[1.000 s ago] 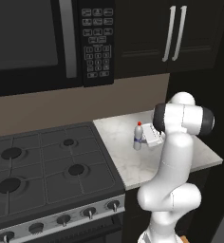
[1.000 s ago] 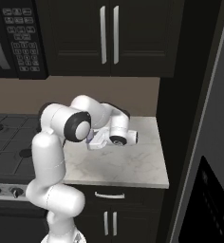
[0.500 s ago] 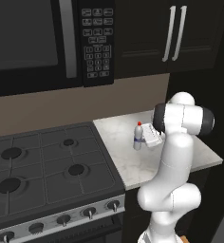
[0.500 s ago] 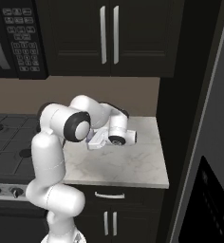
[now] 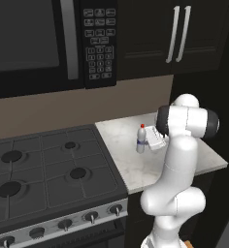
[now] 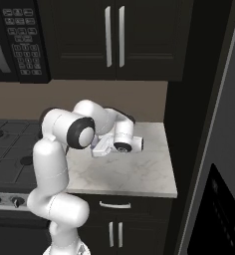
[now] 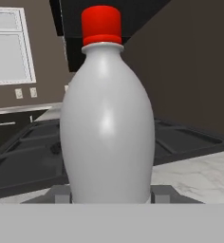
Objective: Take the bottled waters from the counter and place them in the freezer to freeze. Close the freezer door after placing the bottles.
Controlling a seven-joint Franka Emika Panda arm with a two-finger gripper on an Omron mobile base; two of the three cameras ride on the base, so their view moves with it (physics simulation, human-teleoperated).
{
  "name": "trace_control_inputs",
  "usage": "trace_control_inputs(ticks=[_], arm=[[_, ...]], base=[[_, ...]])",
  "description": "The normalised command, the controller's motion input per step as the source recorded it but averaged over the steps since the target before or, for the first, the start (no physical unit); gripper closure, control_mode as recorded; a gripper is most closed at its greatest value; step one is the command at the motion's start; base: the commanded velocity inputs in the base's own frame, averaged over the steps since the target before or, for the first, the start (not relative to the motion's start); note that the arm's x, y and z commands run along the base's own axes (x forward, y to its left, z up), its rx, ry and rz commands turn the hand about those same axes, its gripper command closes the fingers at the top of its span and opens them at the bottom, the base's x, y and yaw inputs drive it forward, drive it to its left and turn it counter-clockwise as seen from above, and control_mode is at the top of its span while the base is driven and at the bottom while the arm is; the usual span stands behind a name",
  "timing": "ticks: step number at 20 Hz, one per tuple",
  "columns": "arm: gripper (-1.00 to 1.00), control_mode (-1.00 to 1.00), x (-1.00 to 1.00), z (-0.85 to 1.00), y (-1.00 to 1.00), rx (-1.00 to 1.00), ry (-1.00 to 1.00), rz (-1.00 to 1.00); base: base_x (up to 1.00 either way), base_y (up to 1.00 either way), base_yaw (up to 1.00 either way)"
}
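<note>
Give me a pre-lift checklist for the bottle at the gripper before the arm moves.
1. Gripper shut on the bottle: ok, a finger sits on each side of its middle.
2. Bottle upright: ok; in the left base view it stands on the counter.
3. Red cap on: ok.
4. Space around the bottle for lifting: ok, nothing stands close beside it.
5. Freezer door open: cannot tell.
6. Second bottle located: cannot tell.
</note>
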Motion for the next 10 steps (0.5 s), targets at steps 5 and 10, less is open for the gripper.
trace_control_inputs(ticks=[5, 10], arm=[[1.00, -1.00, -0.49, 0.44, 0.00, 0.00, -0.17, -0.02], [1.00, -1.00, -0.73, 0.72, 0.00, 0.03, -0.14, -0.05]], base=[[0.00, 0.00, 0.00], [0.00, 0.00, 0.00]])
